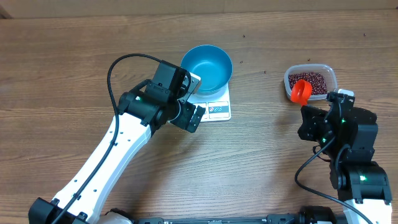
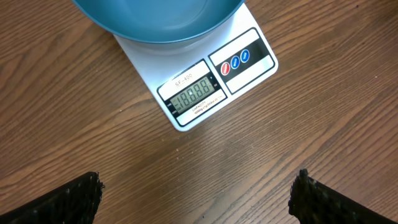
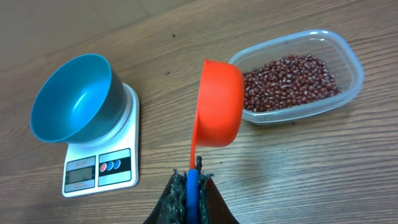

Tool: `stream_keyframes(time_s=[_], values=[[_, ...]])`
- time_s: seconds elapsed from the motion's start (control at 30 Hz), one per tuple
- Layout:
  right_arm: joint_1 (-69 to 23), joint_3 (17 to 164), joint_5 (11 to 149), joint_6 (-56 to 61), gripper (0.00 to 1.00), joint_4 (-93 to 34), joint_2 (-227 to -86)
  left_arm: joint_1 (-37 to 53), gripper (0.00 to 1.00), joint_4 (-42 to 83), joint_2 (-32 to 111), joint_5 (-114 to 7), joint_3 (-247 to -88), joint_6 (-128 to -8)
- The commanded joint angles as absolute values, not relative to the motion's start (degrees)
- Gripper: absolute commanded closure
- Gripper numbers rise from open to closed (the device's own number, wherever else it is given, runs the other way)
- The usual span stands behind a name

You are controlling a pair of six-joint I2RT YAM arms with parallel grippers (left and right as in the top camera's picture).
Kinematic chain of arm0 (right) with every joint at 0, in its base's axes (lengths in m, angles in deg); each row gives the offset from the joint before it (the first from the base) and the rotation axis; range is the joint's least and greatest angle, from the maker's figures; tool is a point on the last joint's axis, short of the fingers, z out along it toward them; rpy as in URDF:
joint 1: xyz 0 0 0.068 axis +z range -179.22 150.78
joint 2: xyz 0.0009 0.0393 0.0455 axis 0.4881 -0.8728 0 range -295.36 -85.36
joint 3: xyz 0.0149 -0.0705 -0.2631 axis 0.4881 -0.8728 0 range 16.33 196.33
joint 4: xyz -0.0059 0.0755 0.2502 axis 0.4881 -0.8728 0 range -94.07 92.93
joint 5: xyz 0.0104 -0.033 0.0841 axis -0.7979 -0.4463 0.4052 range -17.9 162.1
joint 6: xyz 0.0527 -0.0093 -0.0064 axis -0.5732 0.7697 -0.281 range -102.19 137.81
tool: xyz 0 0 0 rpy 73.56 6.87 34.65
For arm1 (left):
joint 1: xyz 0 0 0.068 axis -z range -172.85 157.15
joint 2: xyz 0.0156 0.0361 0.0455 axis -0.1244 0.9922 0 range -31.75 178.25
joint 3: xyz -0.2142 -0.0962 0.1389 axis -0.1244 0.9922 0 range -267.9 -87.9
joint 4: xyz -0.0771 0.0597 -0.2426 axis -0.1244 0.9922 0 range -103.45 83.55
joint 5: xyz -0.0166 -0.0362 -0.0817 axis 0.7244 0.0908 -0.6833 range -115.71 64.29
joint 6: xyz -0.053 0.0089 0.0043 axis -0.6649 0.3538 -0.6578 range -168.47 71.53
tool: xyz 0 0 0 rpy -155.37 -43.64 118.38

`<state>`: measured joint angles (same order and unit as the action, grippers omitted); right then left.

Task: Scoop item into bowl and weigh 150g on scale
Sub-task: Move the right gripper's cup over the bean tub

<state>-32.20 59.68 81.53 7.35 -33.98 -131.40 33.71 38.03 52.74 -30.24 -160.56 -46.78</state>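
Dried beans [image 3: 286,81] lie in a clear plastic tub [image 3: 351,62], ahead and right of the right claw [image 3: 189,186]. That claw is clamped on the handle of a red scoop [image 3: 217,102], tilted on edge at the tub's rim. Blue bowl [image 3: 74,99] sits on the white scale [image 3: 99,171], ahead-left of that claw. Left claw [image 2: 196,193] stands wide apart above the table [image 2: 93,124], scale display just ahead.
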Motion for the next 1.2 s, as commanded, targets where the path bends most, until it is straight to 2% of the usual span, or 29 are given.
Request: stream_keyframes(time_s=[0.0,0.5,0.87,1.0,1.17], values=[[-32.5,61.1,82.9,7.6,0.96,-33.8,-131.3,33.4,0.00,38.0,51.4,-31.7,-160.8,-46.3],[-32.5,61.1,83.0,7.6,0.96,-33.8,-131.3,33.4,0.00,38.0,51.4,-31.7,-160.8,-46.3],[-32.4,63.4,91.4,9.4,0.96,-36.1,-131.0,33.4,0.00,38.0,51.4,-31.7,-160.8,-46.3],[-32.5,74.1,80.3,13.7,0.97,-45.3,-133.8,33.4,0.00,38.0,51.4,-31.7,-160.8,-46.3],[-32.5,85.9,71.4,20.4,0.97,-54.4,-144.3,33.4,0.00,38.0,51.4,-31.7,-160.8,-46.3]])
